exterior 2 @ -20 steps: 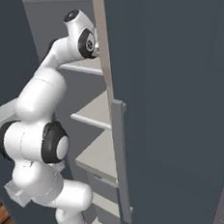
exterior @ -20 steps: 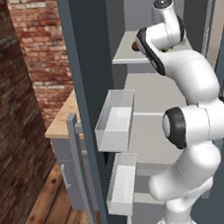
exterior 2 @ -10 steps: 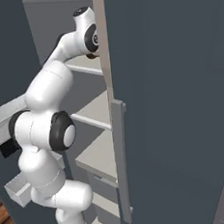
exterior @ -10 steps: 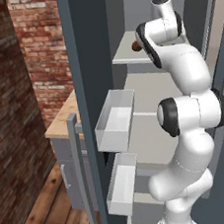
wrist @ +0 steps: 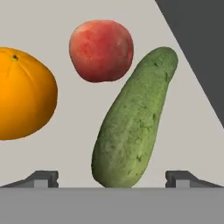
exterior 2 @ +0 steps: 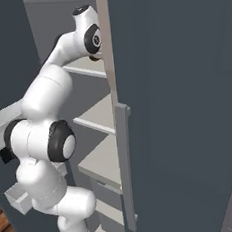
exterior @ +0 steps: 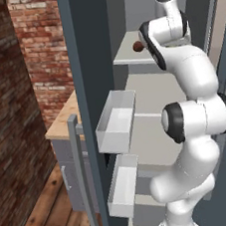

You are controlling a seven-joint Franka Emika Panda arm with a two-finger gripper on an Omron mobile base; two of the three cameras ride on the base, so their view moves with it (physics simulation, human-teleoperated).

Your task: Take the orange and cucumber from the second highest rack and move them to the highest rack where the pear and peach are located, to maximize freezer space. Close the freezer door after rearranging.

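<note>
In the hand view the green cucumber [wrist: 133,120] lies lengthwise on the pale highest rack [wrist: 188,131], its near end between my fingertips. My gripper [wrist: 113,178] is open, both fingertips well clear of the cucumber's sides. The orange [wrist: 22,94] sits at the left and the red peach [wrist: 101,50] lies beyond, next to the cucumber's far end. The pear is out of view. In the left base view my arm reaches onto the highest rack [exterior: 126,58], and the hand is hidden behind the wrist.
The freezer door [exterior: 89,88] stands open at the left, carrying two white bins [exterior: 117,122]. Lower racks [exterior 2: 95,117] run under my arm. A dark panel with a handle [exterior 2: 125,162] stands close on the right. A brick wall [exterior: 16,122] is further left.
My gripper has gone from shut to open, letting go of the cucumber, which now rests on the highest rack. The arm's upper joints have shifted a little higher.
</note>
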